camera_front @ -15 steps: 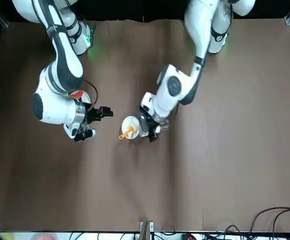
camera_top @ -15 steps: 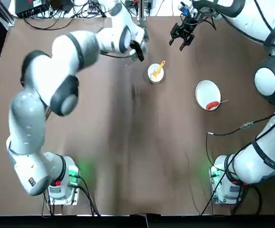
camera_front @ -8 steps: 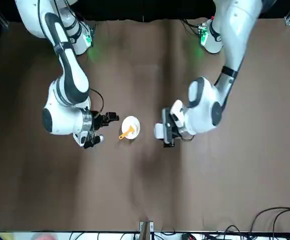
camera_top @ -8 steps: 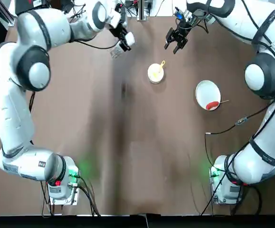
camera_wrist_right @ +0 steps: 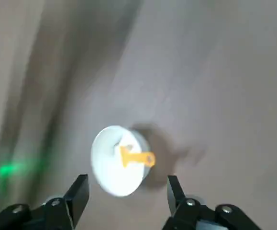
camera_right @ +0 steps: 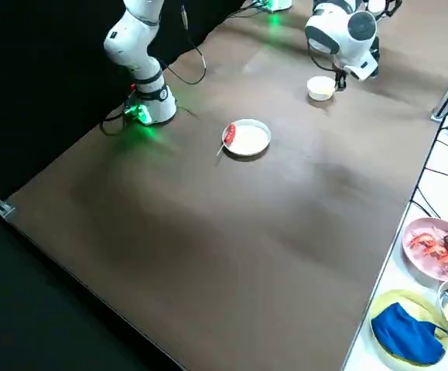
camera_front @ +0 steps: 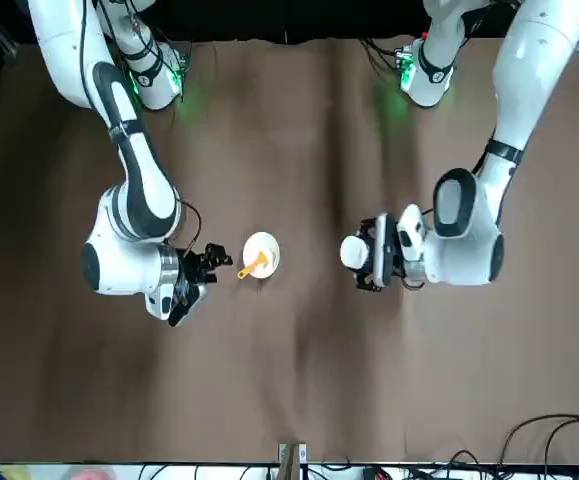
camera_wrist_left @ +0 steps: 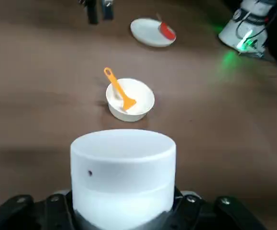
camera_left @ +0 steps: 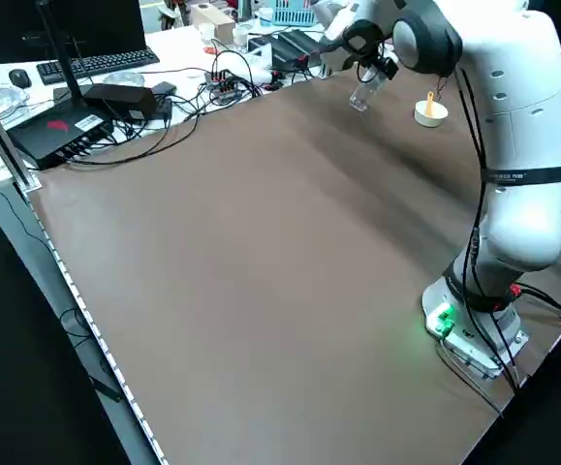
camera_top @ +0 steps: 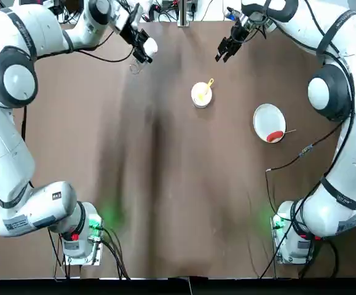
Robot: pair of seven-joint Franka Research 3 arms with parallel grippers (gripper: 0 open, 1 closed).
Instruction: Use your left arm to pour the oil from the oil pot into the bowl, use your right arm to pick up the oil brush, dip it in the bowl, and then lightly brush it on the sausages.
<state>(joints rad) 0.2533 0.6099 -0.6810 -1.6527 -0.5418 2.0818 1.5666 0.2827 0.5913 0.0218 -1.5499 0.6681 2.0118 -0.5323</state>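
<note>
Left gripper (camera_top: 142, 48) grips the bottle (camera_wrist_left: 123, 175), probably slick glass. Right gripper (camera_wrist_right: 124, 191), fingers wide, hangs over the light brush (camera_wrist_right: 137, 158) in the bowl (camera_top: 201, 94); grab its handle at one o'clock.

Orange brush (camera_top: 207, 86), white bowl (camera_top: 201, 95), red sausage (camera_top: 275, 135), white-capped clear oil pot (camera_front: 354, 252), brown table (camera_top: 178, 184).

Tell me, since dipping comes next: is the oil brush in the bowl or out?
In: the oil brush rests inside the bowl, handle leaning over the rim.
</note>
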